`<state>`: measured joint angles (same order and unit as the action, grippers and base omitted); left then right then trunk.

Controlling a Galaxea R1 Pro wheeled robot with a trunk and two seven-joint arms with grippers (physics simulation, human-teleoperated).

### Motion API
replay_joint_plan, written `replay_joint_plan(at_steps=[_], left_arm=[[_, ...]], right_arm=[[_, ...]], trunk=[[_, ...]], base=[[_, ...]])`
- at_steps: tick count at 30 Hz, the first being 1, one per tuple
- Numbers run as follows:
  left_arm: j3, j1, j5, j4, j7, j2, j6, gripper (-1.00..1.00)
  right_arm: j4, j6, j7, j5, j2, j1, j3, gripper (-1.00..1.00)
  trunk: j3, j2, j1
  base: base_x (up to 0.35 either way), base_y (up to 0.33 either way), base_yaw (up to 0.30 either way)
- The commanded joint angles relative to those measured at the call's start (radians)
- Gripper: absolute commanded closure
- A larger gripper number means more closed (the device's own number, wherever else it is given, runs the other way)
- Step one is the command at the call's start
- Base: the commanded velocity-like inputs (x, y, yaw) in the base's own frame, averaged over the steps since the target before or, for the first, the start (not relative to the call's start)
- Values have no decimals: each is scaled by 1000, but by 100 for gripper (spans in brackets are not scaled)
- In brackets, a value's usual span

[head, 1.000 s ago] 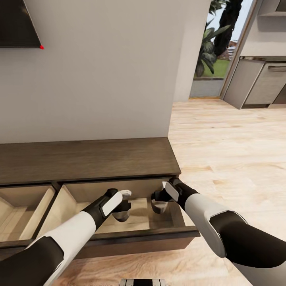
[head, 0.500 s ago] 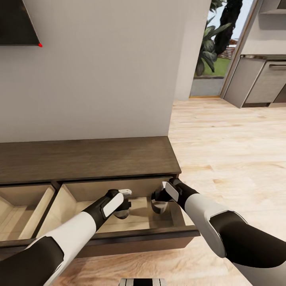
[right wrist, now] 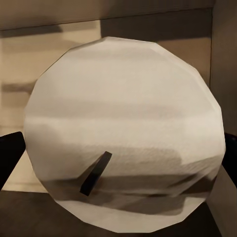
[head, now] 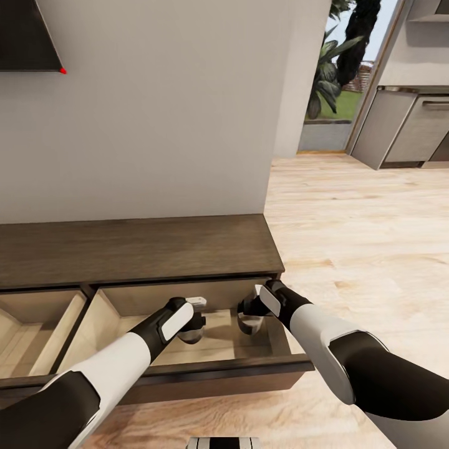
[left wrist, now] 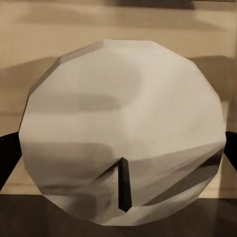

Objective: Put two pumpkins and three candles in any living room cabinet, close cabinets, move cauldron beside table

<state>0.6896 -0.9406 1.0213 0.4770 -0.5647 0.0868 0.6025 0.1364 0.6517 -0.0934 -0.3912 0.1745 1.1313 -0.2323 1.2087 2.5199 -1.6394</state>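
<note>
The cabinet [head: 137, 249] is a low dark-brown unit against the wall, with its right drawer [head: 125, 312] pulled open. Both arms reach down into that drawer. My left gripper [head: 191, 333] is shut on a pale candle [head: 191, 340]. In the left wrist view the candle's top [left wrist: 123, 118] with its dark wick sits between the black fingers [left wrist: 7, 153]. My right gripper [head: 249, 321] is shut on a second candle [head: 249, 327], whose round top [right wrist: 123, 123] spans the gap between the fingers [right wrist: 10, 150]. Pumpkins, cauldron and table are out of view.
A second open drawer [head: 37, 330] lies to the left. A dark screen corner [head: 25, 37] hangs on the wall above. Wood floor [head: 362, 237] stretches right toward a doorway with a plant [head: 330, 81] and grey kitchen cabinets [head: 405, 131].
The head view shifted slightly a second ago. Both arms and their candles have stayed where they were inside the drawer.
</note>
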Motion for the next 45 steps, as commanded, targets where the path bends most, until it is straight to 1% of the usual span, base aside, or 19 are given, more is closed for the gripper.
replay_joint_plan(at_steps=[1,7,12,15,21,25,38,42,45], left_arm=[[7,-1,8,2,-8,-1,2,100],[5,-1,8,2,-7,-1,2,100],[4,-1,9,2,-7,-1,2,100],[3,0,9,2,-7,-1,3,100],[4,-1,10,2,-7,-1,3,100],[3,-1,11,2,-7,-1,5,100],[-2,-1,22,1,-3,0,17,100],[-3,-1,23,-5,-3,1,18,100],[-2,-1,22,-6,-3,2,17,100]], right_arm=[[2,4,-8,-12,0,0,-5,100],[2,22,-10,-12,0,1,-7,100],[2,76,-14,-12,0,1,-8,100],[2,91,-16,-12,0,1,-8,100],[2,97,-18,-12,0,1,-9,100],[2,97,-19,-12,0,1,-9,100],[2,97,-18,-12,0,1,-9,100],[2,97,-17,-12,0,1,-9,100],[2,96,-17,-12,0,1,-9,100]], trunk=[[1,0,0],[1,0,0],[1,0,0],[1,0,0],[1,0,0],[16,1,-2],[16,1,-2],[32,2,-3],[32,2,-3]], base=[[0,0,0],[0,0,0],[0,0,0],[0,0,0],[0,0,0],[0,0,0],[0,0,0],[0,0,0],[0,0,0]])
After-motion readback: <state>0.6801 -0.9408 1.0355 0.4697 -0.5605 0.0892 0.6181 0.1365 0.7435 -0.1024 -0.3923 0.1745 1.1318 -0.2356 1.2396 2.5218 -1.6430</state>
